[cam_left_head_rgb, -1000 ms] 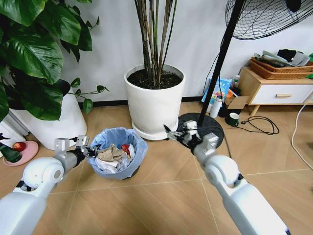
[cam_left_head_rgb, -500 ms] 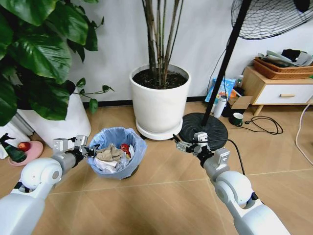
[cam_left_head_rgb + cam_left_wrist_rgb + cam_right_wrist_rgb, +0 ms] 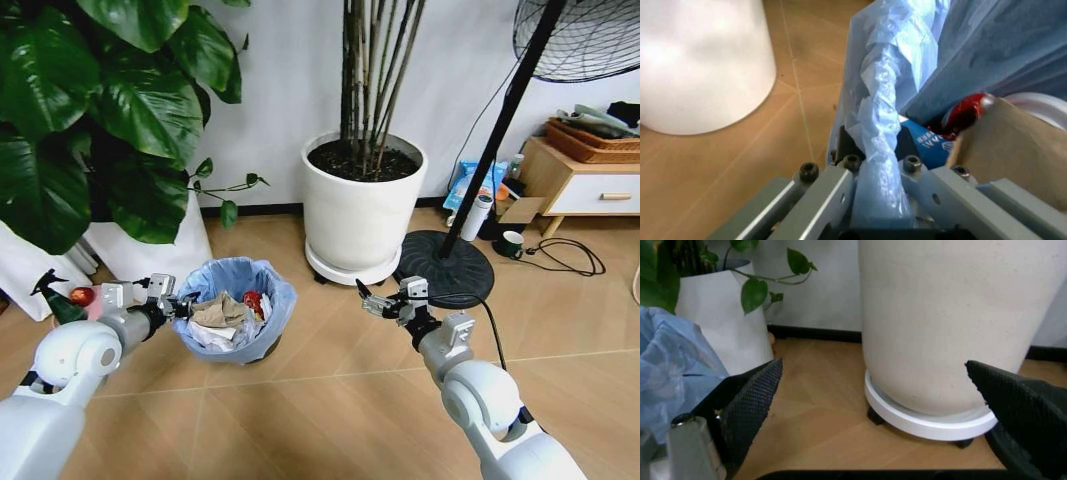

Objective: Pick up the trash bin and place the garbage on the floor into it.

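The trash bin [image 3: 236, 318], small and round with a crinkled light-blue bag, stands low at the left of centre in the head view. My left gripper [image 3: 166, 305] is shut on its near-left rim; the left wrist view shows the fingers [image 3: 830, 192] clamped on the bag's rolled edge [image 3: 880, 150]. Garbage fills the bin: crumpled paper [image 3: 220, 312], a red wrapper [image 3: 254, 300] [image 3: 965, 112] and a blue-white cup [image 3: 925, 144]. My right gripper [image 3: 385, 301] hangs open and holds nothing, right of the bin and in front of the white pot. Its black pads [image 3: 750, 407] stand wide apart.
A large white plant pot [image 3: 362, 212] [image 3: 943, 325] on a wheeled saucer stands behind the bin. A second pot [image 3: 150, 250] with big leaves is at the left. A fan's black base [image 3: 445, 268] and cable, a mug [image 3: 512, 243] and a wooden cabinet [image 3: 590, 190] are at the right. A green bottle [image 3: 55, 298] stands far left.
The whole view has swung, so the pots and the fan have slid right. The held bin keeps its place in view. My right gripper has drawn back from the pot's base.
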Tool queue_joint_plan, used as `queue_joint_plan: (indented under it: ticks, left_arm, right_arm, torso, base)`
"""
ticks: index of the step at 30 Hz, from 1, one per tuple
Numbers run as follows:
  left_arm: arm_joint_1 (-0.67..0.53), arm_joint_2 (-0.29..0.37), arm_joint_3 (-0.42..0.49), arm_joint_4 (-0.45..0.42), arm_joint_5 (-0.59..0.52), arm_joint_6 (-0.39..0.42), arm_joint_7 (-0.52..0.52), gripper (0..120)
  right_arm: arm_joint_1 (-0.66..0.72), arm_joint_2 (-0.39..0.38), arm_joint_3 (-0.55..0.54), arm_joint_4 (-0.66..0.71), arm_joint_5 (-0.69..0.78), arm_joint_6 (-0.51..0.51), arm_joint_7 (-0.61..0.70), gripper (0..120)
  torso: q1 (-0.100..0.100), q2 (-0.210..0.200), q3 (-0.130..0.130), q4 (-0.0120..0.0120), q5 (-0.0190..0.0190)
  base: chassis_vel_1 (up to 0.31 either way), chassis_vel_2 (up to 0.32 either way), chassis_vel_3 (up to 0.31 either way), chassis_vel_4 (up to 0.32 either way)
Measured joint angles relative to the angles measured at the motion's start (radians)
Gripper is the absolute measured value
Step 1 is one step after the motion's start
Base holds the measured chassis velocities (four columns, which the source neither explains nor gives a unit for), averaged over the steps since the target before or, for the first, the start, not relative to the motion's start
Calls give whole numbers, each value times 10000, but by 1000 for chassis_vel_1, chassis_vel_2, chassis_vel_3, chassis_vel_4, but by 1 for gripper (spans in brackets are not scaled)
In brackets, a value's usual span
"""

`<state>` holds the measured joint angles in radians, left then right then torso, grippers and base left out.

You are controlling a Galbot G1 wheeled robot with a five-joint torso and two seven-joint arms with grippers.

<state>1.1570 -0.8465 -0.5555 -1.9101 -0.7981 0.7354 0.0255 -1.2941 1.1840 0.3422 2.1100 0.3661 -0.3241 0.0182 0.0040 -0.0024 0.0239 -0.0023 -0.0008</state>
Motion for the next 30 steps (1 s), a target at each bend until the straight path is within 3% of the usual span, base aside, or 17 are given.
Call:
queue_joint_plan:
  ticks: [17,19,30]
  left_arm:
    - [135,-43,-165,-105,21,0,-14,0]
    - [295,-67,-407,-107,44,0,64,0]
    - [539,-36,-672,-226,51,0,145,0]
  right_arm:
    - [-637,309,677,351,-292,-26,-21,100]
    - [-1434,481,1563,577,-636,0,-67,100]
    - [-2630,940,2301,844,-1301,203,291,100]
  torso:
    - [1,0,0,3,-2]
    - [1,0,0,4,-2]
    - [0,0,0,-1,2]
  base:
    - [168,179,-170,-171]
    - [81,78,-50,-84]
    - [-14,-26,15,16]
